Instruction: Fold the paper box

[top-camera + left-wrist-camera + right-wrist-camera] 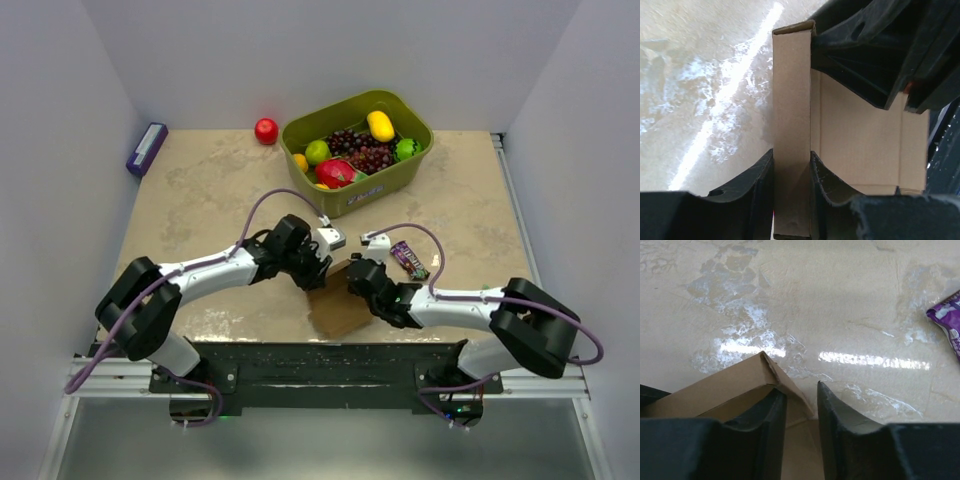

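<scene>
The brown paper box (338, 308) lies partly folded near the table's front edge, between my two arms. My left gripper (322, 266) is shut on an upright side wall of the paper box (791, 100); in the left wrist view both fingers (760, 180) press flat against that wall. My right gripper (358, 274) is at the box's right edge. In the right wrist view, the folded corner of the box (740, 380) stands between the jaws of the right gripper (800, 390). One finger sits inside the box, and the other finger (840, 410) stands clear of the cardboard, so the jaws are open.
An olive-green bin (408, 168) full of fruit stands at the back, just behind the grippers. A red apple (266, 131) lies to its left, and a purple box (147, 149) sits at the far left. A purple snack wrapper (408, 260) lies beside the right gripper.
</scene>
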Controlling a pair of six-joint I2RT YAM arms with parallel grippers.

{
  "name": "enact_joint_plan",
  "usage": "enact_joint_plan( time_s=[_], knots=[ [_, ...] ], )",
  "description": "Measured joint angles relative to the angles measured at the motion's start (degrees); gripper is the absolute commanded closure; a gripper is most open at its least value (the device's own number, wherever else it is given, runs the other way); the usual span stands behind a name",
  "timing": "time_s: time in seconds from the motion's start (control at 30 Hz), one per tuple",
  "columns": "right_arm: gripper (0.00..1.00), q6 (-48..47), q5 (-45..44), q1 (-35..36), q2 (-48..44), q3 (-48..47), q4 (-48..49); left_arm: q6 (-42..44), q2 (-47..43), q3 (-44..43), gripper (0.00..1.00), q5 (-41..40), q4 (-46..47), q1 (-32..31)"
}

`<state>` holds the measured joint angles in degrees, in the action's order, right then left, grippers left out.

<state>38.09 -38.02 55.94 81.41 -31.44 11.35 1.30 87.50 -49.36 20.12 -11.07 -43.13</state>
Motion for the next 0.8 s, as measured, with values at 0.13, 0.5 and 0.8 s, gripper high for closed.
enact_joint_plan(
  time_s=[0.13,0.5,0.8],
  knots=[
    [0.41,0.20,0.55,-0.44,-5.49,1.99,-3.34,-1.14,0.81,-0.04,0.78,1.11,-0.68,0.31],
    [0.22,-0.33,2.34,-1.64,-22.34,0.46,-17.40,-4.31,2.67,-0.26,0.76,0.22,-3.67,2.80],
    [0.22,8.55,9.57,-1.64,-27.63,-3.80,-31.23,-5.79,2.67,-0.26,0.75,-0.15,-4.46,3.54]
  ],
)
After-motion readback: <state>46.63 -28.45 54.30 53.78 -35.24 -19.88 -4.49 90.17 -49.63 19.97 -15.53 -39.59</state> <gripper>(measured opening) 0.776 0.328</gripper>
